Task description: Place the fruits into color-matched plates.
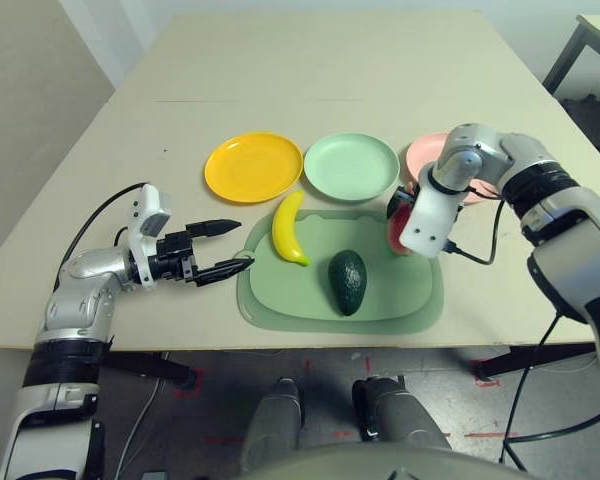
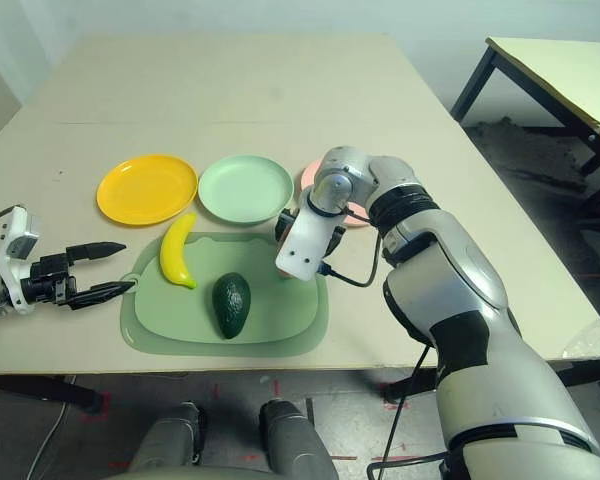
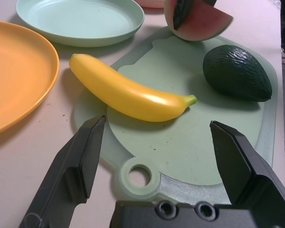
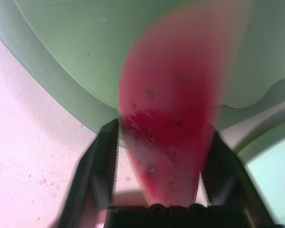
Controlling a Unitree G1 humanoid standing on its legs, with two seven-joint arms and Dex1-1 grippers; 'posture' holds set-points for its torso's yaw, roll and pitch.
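Note:
A yellow banana (image 1: 290, 230) lies across the back left edge of the green mat (image 1: 300, 290). The dark green avocado (image 1: 348, 281) rests in the mat's middle. At the mat's back right corner my right gripper (image 4: 162, 132) is closing on the red watermelon wedge (image 4: 168, 123), one finger on each side. Behind the mat stand the yellow-orange plate (image 1: 253, 166), the mint green plate (image 1: 351, 166) and the pink plate (image 1: 423, 155), which my right arm partly hides. My left gripper (image 1: 243, 244) is open just left of the mat, pointing at the banana (image 3: 133, 92).
The table's front edge runs close in front of the mat's near side. A black cable (image 1: 475, 258) hangs from my right wrist. Another table (image 2: 570, 70) stands off to the right beyond a gap.

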